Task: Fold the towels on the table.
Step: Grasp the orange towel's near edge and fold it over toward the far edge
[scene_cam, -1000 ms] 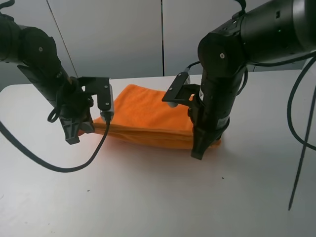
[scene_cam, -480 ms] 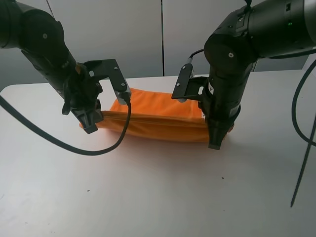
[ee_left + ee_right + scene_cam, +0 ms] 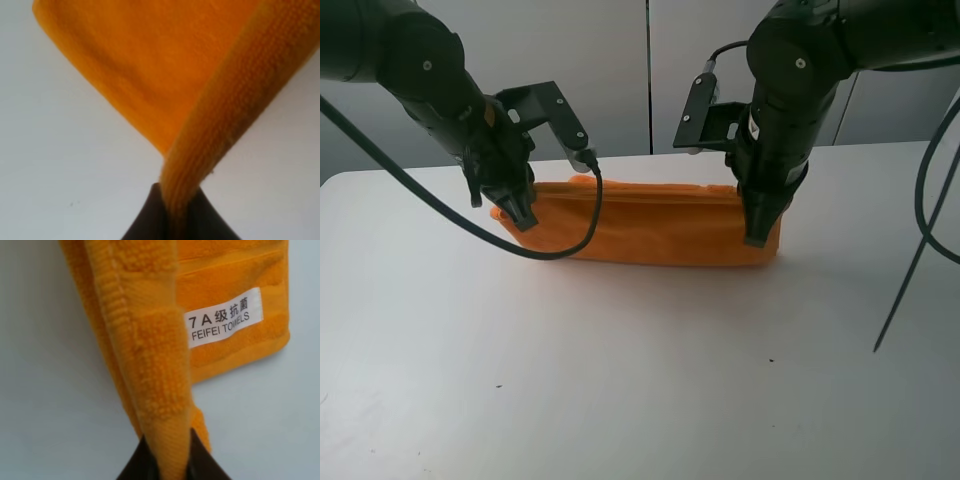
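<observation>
The orange towel (image 3: pixel 650 225) hangs as a long folded strip near the far side of the white table (image 3: pixel 640 400), stretched between my two grippers. My left gripper (image 3: pixel 523 215) is shut on the towel's left end; in the left wrist view the towel (image 3: pixel 165 75) runs out from between the pinched dark fingertips (image 3: pixel 145 225). My right gripper (image 3: pixel 756 235) is shut on the right end. In the right wrist view the towel (image 3: pixel 150 340) shows its woven band and white printed label (image 3: pixel 224 316), held between the fingertips (image 3: pixel 135 467).
Grey wall panels (image 3: pixel 650 70) stand behind the table's far edge. Black cables (image 3: pixel 560 245) loop from the left arm over the towel, and another cable (image 3: pixel 915 260) hangs at the right. Bare tabletop with tiny dark specks (image 3: pixel 770 360) spreads in front of the towel.
Both grippers have carried the towel's front edge up and towards the far side. The towel went from a sagging spread shape to a narrower taut strip.
</observation>
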Robot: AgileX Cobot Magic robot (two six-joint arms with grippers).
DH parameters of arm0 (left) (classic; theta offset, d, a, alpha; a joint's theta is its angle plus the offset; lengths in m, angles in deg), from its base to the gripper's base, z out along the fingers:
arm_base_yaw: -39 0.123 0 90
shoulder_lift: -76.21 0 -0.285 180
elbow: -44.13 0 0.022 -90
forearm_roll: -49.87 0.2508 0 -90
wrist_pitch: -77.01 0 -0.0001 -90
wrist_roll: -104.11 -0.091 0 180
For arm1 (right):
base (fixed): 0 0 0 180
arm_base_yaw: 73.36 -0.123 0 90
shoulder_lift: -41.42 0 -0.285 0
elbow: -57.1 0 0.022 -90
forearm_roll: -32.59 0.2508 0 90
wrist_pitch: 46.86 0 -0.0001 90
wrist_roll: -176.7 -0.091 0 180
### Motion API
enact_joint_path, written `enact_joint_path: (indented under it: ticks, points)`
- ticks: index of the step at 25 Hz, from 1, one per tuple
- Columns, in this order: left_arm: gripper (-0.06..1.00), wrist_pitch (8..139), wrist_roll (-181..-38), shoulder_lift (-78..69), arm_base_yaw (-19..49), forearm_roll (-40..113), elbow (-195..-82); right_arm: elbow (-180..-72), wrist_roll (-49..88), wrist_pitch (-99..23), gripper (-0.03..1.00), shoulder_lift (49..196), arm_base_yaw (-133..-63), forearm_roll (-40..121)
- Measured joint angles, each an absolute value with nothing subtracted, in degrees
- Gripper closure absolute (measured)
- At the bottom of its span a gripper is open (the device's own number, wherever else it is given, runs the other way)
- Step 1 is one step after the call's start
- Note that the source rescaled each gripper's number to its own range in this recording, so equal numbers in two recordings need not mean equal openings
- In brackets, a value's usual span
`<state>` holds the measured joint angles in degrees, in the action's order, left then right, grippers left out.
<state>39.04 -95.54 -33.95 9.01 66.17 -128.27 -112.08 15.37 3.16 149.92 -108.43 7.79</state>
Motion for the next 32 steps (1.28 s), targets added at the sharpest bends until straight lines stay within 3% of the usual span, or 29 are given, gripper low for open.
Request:
enact_joint_path:
  ticks: [13,21,32]
  points:
    - [0.94,39.99,-93.62,-46.88,9.24,66.80,-142.59,-112.73,16.93,-6.16,0.97,153.64,-99.27,7.79]
    - [0.94,47.14,-88.09,-50.10,9.36,72.35,-143.42,-112.73,17.78,-14.87,0.97,156.49,-94.72,7.56]
    - [0.94,53.19,-67.10,-53.62,9.36,93.32,-143.53,-112.85,17.99,-22.39,0.97,160.85,-93.84,1.78]
